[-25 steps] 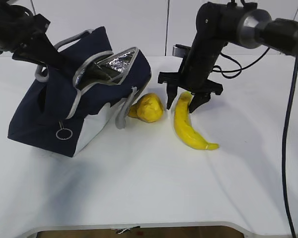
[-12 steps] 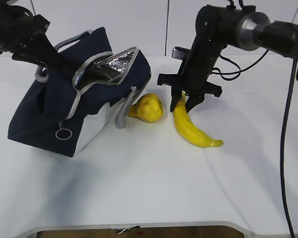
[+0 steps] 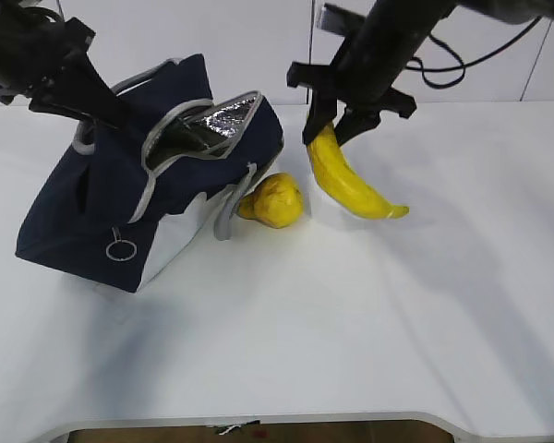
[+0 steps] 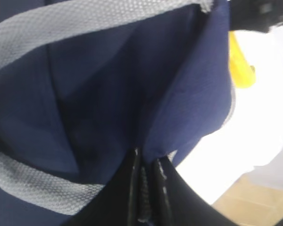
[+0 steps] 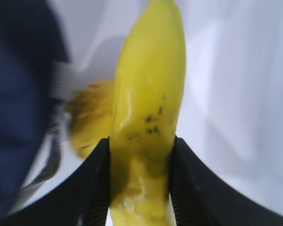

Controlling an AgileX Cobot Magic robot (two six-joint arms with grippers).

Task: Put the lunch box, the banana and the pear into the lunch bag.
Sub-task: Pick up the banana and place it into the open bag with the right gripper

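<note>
The navy lunch bag (image 3: 83,212) leans on the table at the left, its mouth held open so the foil lining (image 3: 217,120) shows. My left gripper (image 3: 129,125) is shut on the bag's upper fabric edge; the left wrist view shows the jaws (image 4: 144,188) pinching navy cloth (image 4: 108,94). The banana (image 3: 351,185) hangs slanted above the table, and my right gripper (image 3: 329,137) is shut on its upper end (image 5: 151,94), with the gripper (image 5: 140,183) clamping both sides. The pear (image 3: 275,200) lies against the bag's right corner. The lunch box is out of view.
A metal ring pull (image 3: 118,249) dangles on the bag's front face. The white table (image 3: 286,332) stretches in front of the bag and fruit. The right arm's cables (image 3: 443,69) hang at the upper right.
My right gripper has closed on the banana and raised it off the table, up and slightly left. The left gripper and bag have barely moved.
</note>
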